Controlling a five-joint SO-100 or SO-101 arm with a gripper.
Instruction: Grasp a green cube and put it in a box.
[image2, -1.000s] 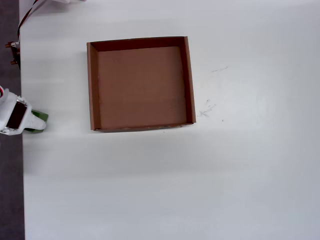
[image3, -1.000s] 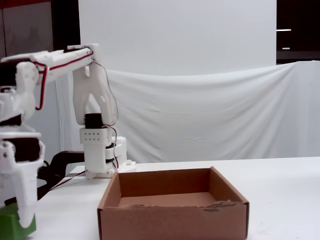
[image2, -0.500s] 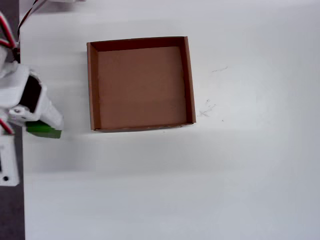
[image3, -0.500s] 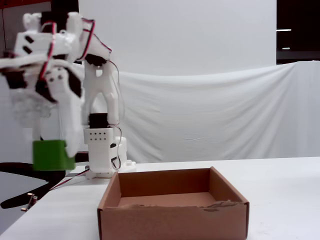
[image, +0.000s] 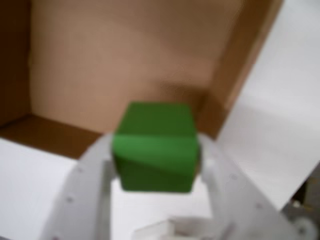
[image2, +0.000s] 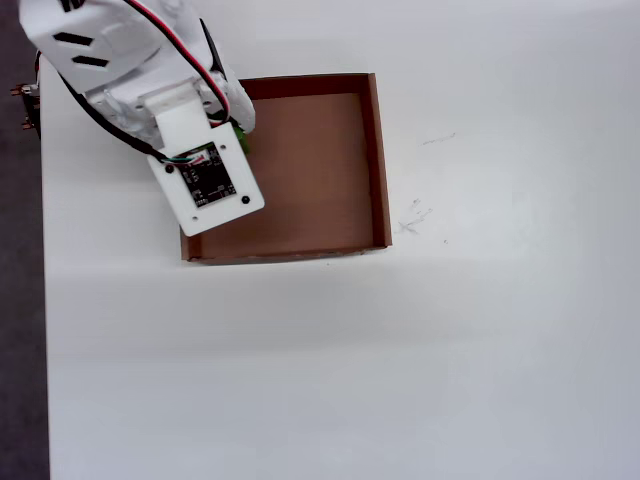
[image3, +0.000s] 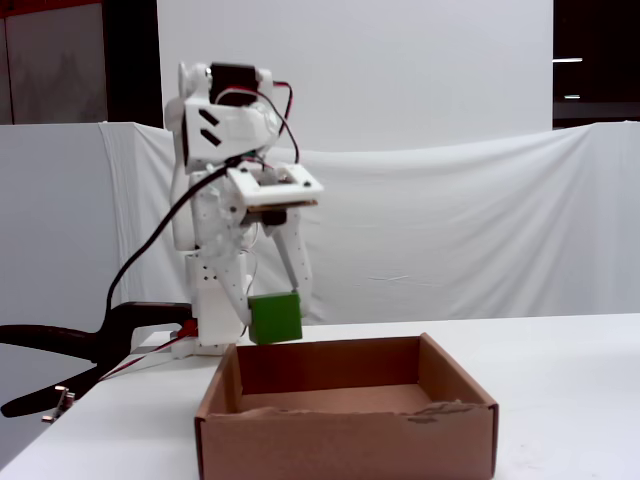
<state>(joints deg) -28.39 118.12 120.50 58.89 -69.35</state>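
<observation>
The green cube (image: 155, 147) is pinched between the two white fingers (image: 95, 175) of my gripper (image: 156, 150), which is shut on it. In the fixed view the green cube (image3: 275, 318) hangs in the air just above the left end of the box's back wall, held by the gripper (image3: 275, 312). From overhead the arm covers the box's (image2: 378, 160) left part, and only a sliver of the green cube (image2: 243, 141) shows beside the wrist. The brown box floor (image: 125, 60) lies beyond the cube in the wrist view.
The arm's base (image3: 215, 320) stands behind the box at the left in the fixed view. A black clamp handle (image3: 60, 345) juts out at the far left. White table (image2: 350, 370) surrounds the box, with faint scuff marks (image2: 412, 215) to its right.
The arm has swung from the table's left edge toward the box, carrying the green cube with it. The cube now hangs over the box's back-left part.
</observation>
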